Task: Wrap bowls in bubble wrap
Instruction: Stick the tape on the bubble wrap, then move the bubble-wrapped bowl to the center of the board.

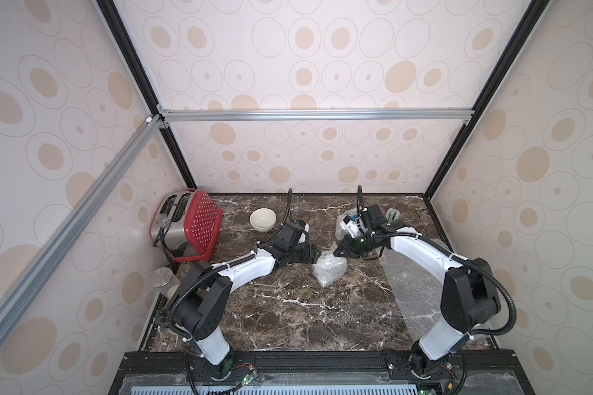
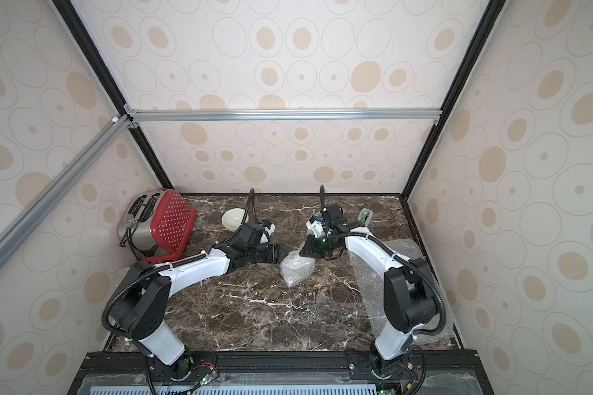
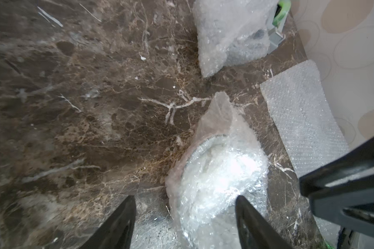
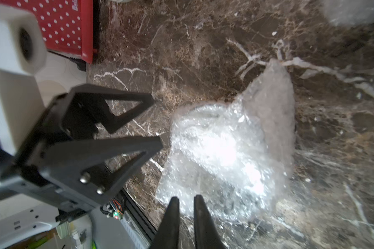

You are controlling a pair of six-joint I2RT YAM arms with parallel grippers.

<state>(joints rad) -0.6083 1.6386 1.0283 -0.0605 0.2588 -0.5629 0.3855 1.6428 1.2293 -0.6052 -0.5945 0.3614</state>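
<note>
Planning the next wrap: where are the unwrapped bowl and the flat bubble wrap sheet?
unwrapped bowl [image 1: 263, 218]: in a top view, its inside.
flat bubble wrap sheet [image 3: 302, 116]: left wrist view, the sheet's middle.

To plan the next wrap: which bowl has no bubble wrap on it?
The cream-white bowl near the red toaster, bare. The middle bundle and the far bundle are wrapped in film.
</note>
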